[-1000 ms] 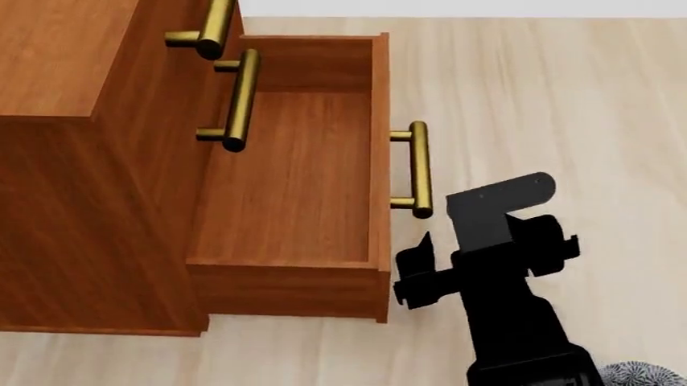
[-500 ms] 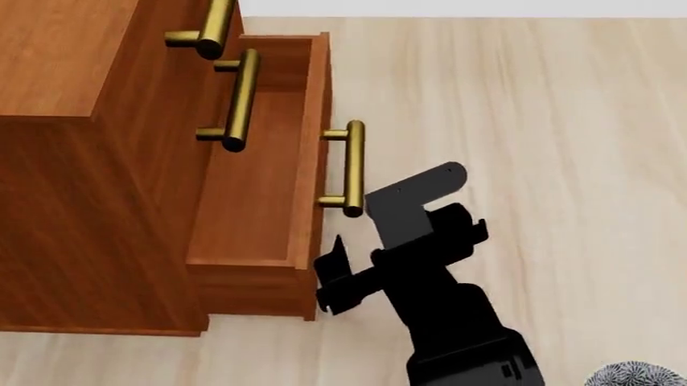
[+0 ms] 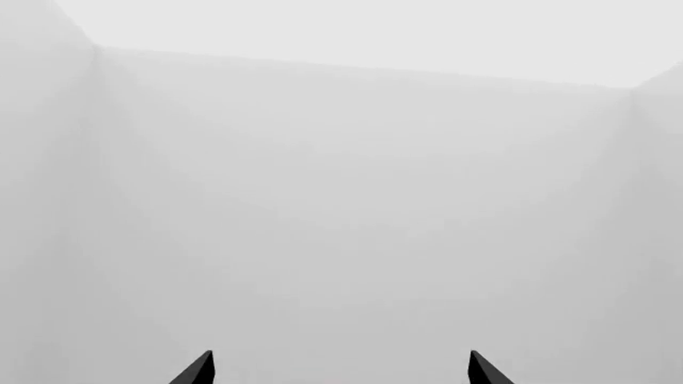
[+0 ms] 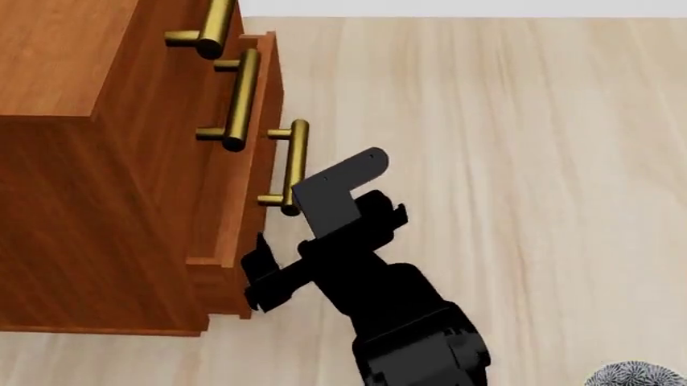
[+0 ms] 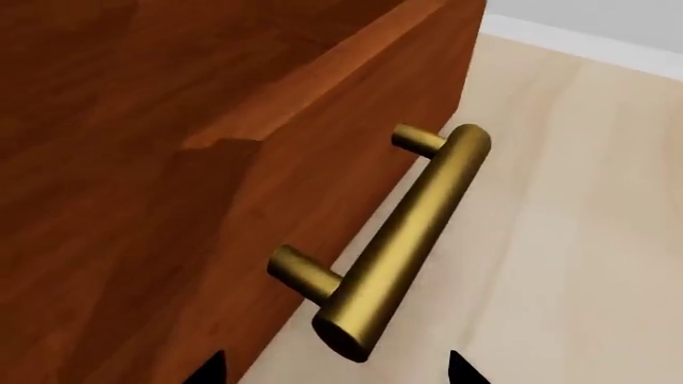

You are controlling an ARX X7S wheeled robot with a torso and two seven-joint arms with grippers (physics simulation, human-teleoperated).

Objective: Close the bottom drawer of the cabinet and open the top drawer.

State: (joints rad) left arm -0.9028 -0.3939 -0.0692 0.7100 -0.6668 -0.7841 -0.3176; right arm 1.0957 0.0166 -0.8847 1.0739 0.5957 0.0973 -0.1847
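The reddish-brown cabinet [image 4: 54,56] fills the left of the head view. Its bottom drawer [image 4: 241,217] sticks out only a little, and its brass handle [image 4: 292,165] points toward my right arm. My right gripper [image 4: 285,237] is open right at the drawer front, by the near end of that handle. In the right wrist view the bottom drawer's handle [image 5: 405,232] ends just ahead of the right gripper [image 5: 336,376], ungripped. The top drawer [image 4: 161,16] is shut, with its handle [image 4: 211,32] at the upper edge. My left gripper [image 3: 339,376] is open, facing blank grey walls.
Between the other two hangs the middle drawer's handle [image 4: 238,100], above the bottom drawer. Pale wooden floor [image 4: 516,161] spreads to the right of the cabinet. A grey textured object [image 4: 633,375] shows at the lower right corner.
The bottom drawer has slid into the cabinet from wide open to nearly shut. My right gripper moved left with it, staying at the drawer front.
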